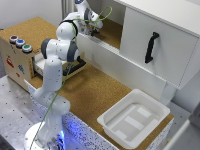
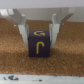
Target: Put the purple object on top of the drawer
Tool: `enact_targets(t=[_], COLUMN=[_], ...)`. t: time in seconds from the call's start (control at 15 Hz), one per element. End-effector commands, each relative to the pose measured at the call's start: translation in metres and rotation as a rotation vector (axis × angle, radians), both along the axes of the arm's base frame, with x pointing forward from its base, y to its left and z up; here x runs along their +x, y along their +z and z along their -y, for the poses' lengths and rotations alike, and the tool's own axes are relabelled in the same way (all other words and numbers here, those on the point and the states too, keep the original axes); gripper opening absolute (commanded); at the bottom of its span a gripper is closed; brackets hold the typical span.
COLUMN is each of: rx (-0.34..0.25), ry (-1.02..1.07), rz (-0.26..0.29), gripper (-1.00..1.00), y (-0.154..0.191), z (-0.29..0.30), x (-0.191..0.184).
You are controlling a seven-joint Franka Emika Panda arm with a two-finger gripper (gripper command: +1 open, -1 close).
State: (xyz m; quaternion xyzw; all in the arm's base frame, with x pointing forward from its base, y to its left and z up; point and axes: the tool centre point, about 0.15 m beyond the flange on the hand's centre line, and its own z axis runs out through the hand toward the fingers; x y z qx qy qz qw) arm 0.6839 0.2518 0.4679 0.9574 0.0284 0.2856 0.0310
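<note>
Wrist view: purple object (image 2: 40, 44), a cube with yellow markings, resting on the cork floor of the raised white cabinet, between the two fingers (image 2: 23, 31) of the end effector (image 2: 39, 36); fingers apart, straddling the cube; contact not discernible. Exterior view: arm (image 1: 55, 70) bent over the desk's far side, end effector partly visible at the cabinet opening, cube hidden. Drawer (image 1: 60, 70) pulled out of the plywood box (image 1: 17, 60) at left, three coloured buttons (image 1: 20, 43) on top. White tray (image 1: 134, 120) at right, near edge.
</note>
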Motion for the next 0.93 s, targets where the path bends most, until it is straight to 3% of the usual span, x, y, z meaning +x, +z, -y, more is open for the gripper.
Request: enact_targets(t=[0.0,0.53,0.87], rx=[-0.034,-0.01,-0.055], ry=[-0.058,-0.088,-0.095], rz=[-0.013,0.018,-0.025], gripper=[-1.0,-1.0,-1.0], y=[0.015,0.055,0.055], z=[0.008,0.028,0.03], x=[-0.009,-0.121,-0.186])
